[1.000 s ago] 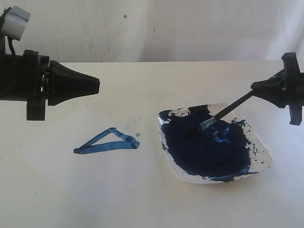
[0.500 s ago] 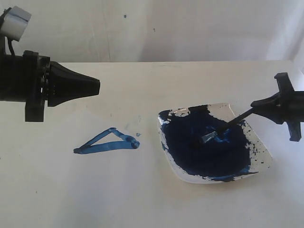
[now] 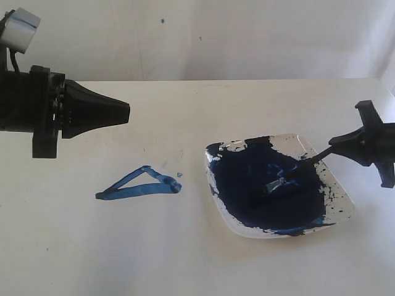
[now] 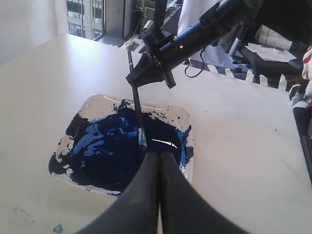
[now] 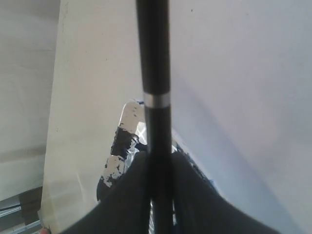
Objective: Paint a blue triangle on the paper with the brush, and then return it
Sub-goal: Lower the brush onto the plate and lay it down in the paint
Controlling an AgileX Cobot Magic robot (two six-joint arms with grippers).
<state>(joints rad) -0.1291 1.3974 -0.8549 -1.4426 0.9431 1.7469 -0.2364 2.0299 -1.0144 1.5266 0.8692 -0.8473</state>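
Lowering the brush [image 3: 295, 171] into the white square dish [image 3: 343, 198]: compared with a second ago, the right gripper [image 3: 334, 143] sits lower. The handle now lies at a much flatter angle.

- Brush: bristle end rests in the navy paint pool [image 3: 259, 197] near the dish's middle. The handle passes over the dish's far right corner.
- Right claw: closed tight on the handle's upper end. The right wrist view shows its fingers [image 5: 122, 195] pressed against either side of the shaft.
- Left gripper [image 3: 125, 112]: unmoved, hanging over the left part of the sheet, fingers pressed together with nothing between them.
- Blue triangle [image 3: 141, 184]: closed outline, left of centre, well apart from the dish.

Judgement: painting is done and the return is nearly done. What remains is to open the right claw so the brush settles in the dish, then retreat.

Risk: the handle may roll off the rim and streak the paper.
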